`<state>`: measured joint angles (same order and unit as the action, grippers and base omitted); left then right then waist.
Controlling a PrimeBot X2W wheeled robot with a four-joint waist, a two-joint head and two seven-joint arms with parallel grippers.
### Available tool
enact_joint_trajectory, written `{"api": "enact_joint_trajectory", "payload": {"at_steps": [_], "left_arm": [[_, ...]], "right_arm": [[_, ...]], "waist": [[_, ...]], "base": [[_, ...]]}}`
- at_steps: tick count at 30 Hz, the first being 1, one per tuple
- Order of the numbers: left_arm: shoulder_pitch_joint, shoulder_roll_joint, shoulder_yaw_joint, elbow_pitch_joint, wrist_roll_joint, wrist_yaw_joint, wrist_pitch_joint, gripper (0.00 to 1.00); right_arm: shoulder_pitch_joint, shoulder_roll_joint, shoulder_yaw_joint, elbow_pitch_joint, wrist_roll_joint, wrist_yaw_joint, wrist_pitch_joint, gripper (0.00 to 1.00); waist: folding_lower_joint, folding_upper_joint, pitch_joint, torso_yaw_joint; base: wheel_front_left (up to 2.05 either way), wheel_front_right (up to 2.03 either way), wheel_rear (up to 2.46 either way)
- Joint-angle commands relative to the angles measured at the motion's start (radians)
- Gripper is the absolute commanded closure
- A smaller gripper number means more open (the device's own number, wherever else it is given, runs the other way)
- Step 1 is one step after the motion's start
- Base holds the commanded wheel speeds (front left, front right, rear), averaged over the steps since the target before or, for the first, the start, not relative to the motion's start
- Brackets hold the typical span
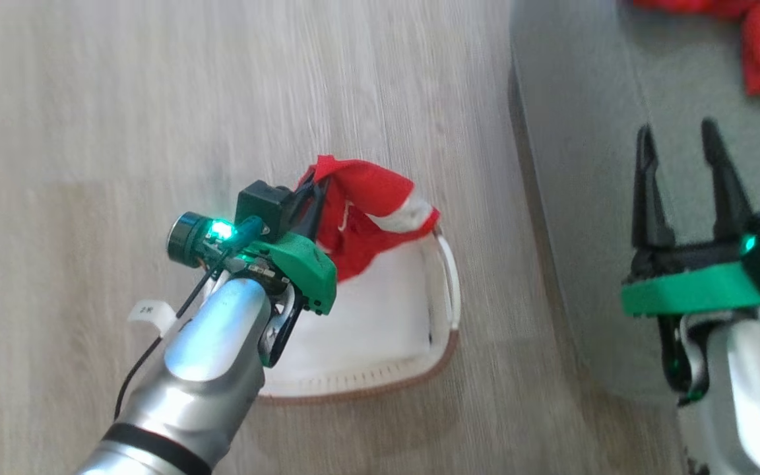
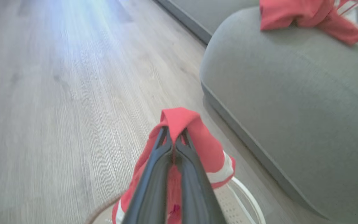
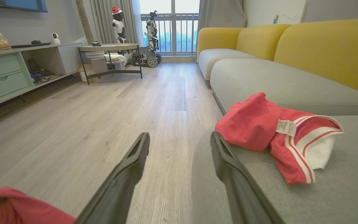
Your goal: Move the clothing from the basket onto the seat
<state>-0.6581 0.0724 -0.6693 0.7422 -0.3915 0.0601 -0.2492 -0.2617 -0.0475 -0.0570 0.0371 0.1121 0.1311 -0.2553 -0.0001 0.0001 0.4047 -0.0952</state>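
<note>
Left gripper [image 2: 175, 133] closest, dark fingers pinched together on a bunched fold of a red sports garment [image 1: 373, 198] — held up, hanging over the far end of the cream laundry basket [image 1: 443, 356] on the wooden floor [image 1: 156, 99]. Bright red, thin, with white stripes and a white panel; limp, draped in loose folds. Probably very light, soft and a little slippery, so best pinched at a gathered fold or hem, not one loose layer. Right gripper [image 1: 677, 132] spread wide and empty above the grey-green sofa seat [image 1: 584, 198]. Second red garment [image 3: 253, 124] with small white label [image 3: 286, 127] crumpled near that seat's rounded edge — seemingly still to be picked up.
</note>
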Motion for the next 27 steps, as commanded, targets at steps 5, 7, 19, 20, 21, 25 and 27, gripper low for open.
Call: {"api": "enact_joint_trajectory", "payload": {"at_steps": [5,7,19,20,21,25,27], "left_arm": [[-0.004,0.026,0.025,-0.076,-0.027,-0.028,0.016,1.00],[-0.004,0.028,0.027,-0.098,-0.038,-0.033,0.034,1.00],[-0.038,0.038,0.013,-0.232,-0.065,-0.056,0.135,1.00],[-0.045,0.036,0.012,-0.240,-0.067,-0.056,0.141,1.00],[-0.053,0.032,0.011,-0.246,-0.070,-0.058,0.146,1.00],[-0.082,0.019,0.001,-0.263,-0.074,-0.058,0.163,1.00],[-0.094,0.012,-0.005,-0.268,-0.077,-0.057,0.169,1.00]], "right_arm": [[0.088,-0.003,0.027,0.036,-0.003,0.000,-0.006,0.00],[0.110,-0.003,0.034,0.057,0.000,0.000,-0.006,0.00],[0.167,-0.003,0.087,0.127,0.015,0.000,-0.006,0.00],[0.167,-0.003,0.098,0.133,0.015,0.000,-0.006,0.00],[0.166,-0.003,0.109,0.138,0.017,0.000,-0.006,0.00],[0.156,-0.003,0.176,0.148,0.029,0.000,-0.006,0.00],[0.151,-0.003,0.216,0.143,0.041,0.000,-0.006,0.00]], "waist": [[0.0001,-0.0001,-0.283,0.062],[0.0001,-0.0001,-0.334,0.064],[0.0001,-0.0001,-0.471,0.079],[0.0001,-0.0001,-0.477,0.081],[0.0001,-0.0001,-0.483,0.082],[0.0001,-0.0001,-0.503,0.085],[0.0001,-0.0001,-0.511,0.087]], "base": [[0.00,0.00,0.00],[0.00,0.00,0.00],[0.00,0.00,0.00],[0.00,0.00,0.00],[0.00,0.00,0.00],[0.00,0.00,0.00],[0.00,0.00,0.00]]}}
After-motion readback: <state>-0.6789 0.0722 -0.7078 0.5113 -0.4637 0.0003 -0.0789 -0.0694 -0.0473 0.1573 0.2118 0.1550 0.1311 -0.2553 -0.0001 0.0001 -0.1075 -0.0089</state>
